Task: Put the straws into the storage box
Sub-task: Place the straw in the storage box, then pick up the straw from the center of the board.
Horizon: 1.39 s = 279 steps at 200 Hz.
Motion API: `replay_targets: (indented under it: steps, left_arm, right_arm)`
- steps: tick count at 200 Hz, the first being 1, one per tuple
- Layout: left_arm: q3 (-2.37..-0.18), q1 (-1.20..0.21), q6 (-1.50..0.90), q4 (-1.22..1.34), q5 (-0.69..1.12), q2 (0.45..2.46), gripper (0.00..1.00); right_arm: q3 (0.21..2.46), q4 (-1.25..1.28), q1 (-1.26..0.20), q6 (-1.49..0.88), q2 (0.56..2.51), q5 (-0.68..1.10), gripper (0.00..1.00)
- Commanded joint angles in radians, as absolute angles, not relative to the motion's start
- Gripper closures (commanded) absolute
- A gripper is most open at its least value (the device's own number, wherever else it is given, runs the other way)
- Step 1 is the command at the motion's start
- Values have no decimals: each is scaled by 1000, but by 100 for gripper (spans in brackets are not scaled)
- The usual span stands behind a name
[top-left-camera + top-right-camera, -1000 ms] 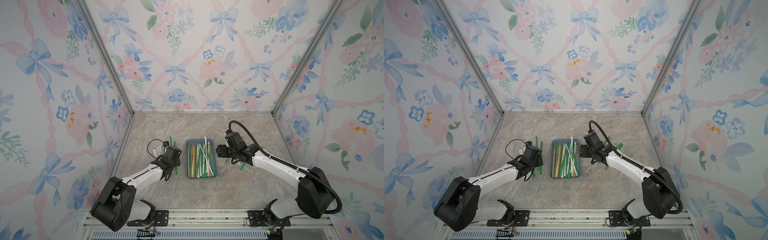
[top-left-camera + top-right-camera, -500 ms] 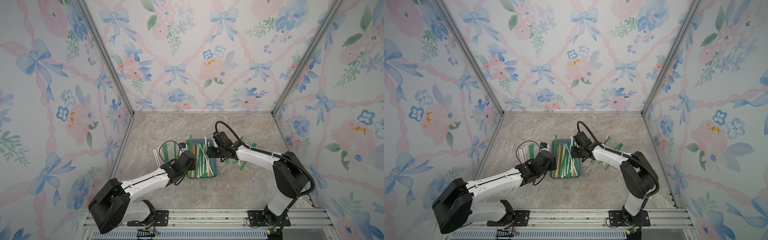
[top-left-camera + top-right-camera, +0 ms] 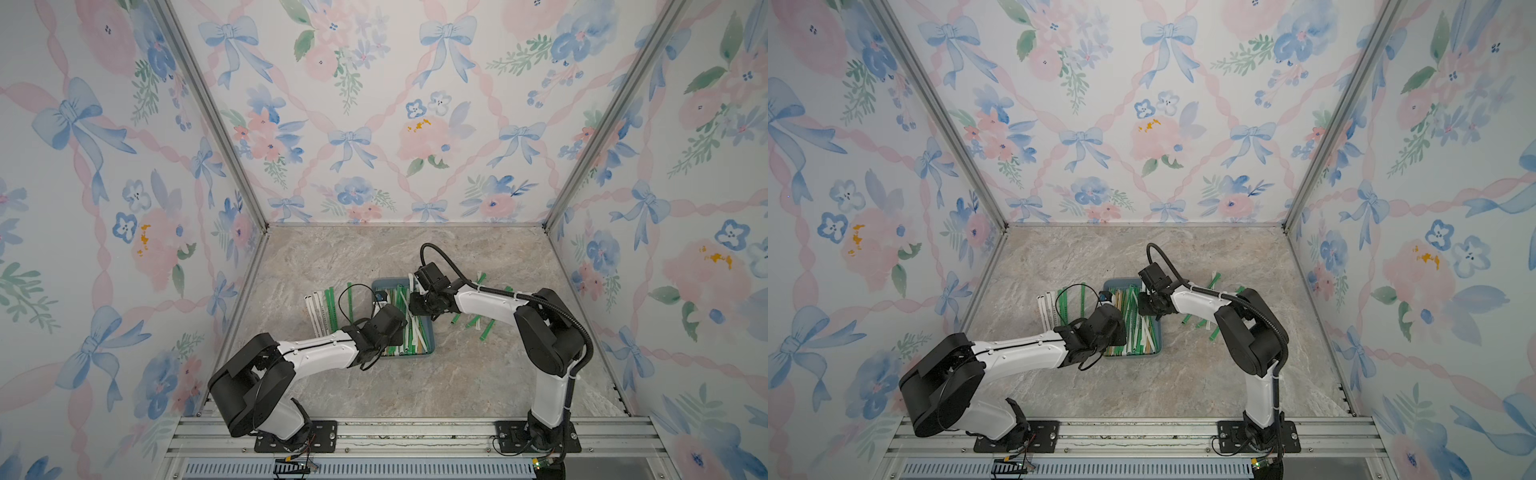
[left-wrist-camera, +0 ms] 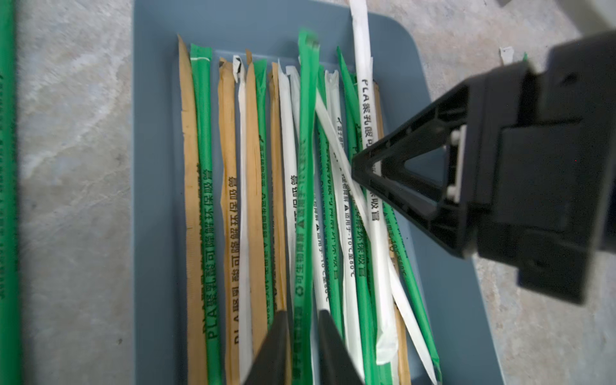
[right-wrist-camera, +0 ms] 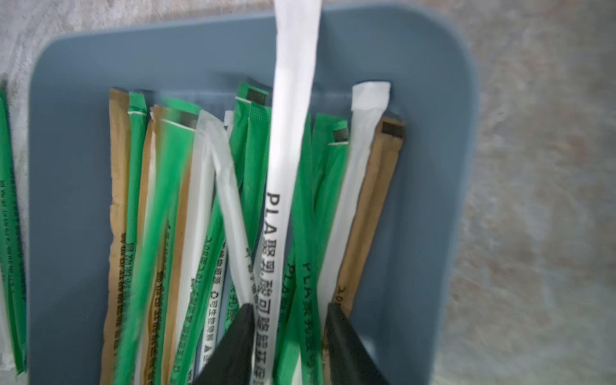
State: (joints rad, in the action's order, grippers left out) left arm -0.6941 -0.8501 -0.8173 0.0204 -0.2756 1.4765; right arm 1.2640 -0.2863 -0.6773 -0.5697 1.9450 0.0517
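storage box (image 4: 156, 200) | straws (image 4: 203, 166) inside: green, white, tan | count unclear

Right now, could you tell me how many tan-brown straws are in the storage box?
5 visible. Four tan-brown straws lie toward the storage box's left side, between green and white ones; the fifth along its right side, partly covered. Others may be hidden.
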Motion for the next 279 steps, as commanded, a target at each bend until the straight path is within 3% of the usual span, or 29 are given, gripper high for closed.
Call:
replay_targets:
  steps: [1,29,57,82,99,127,201,279]
  left_arm:
    - [-702,-856,-813,25,-295,1452,66]
    - [-690,-856,-809,22,-322,1398,55]
    - [-658,-851,-800,20,-367,1348,49]
    - [-634,-809,-795,18,-369,1318,45]
    - [-619,-761,-792,1,-349,1308,45]
    - [-583,-662,-773,-14,-329,1308,47]
    - [-563,-575,-764,-13,-351,1428,50]
    - [-568,-538,-735,-11,-378,1484,55]
  right_arm:
    - [1282,-305,-686,-573,1951,73,73]
    - [1245,-323,-697,-584,1909,78,83]
    - [1232,-371,-726,-595,1875,70,83]
    - [1224,-368,-729,-603,1868,65,72]
    - [1244,-388,-728,-595,1861,61,55]
    - [1259,-416,-724,-578,1797,26,48]
    - [1136,-476,-629,-447,1578,-145,36]
    - [961,-503,-430,-362,1403,-151,37]
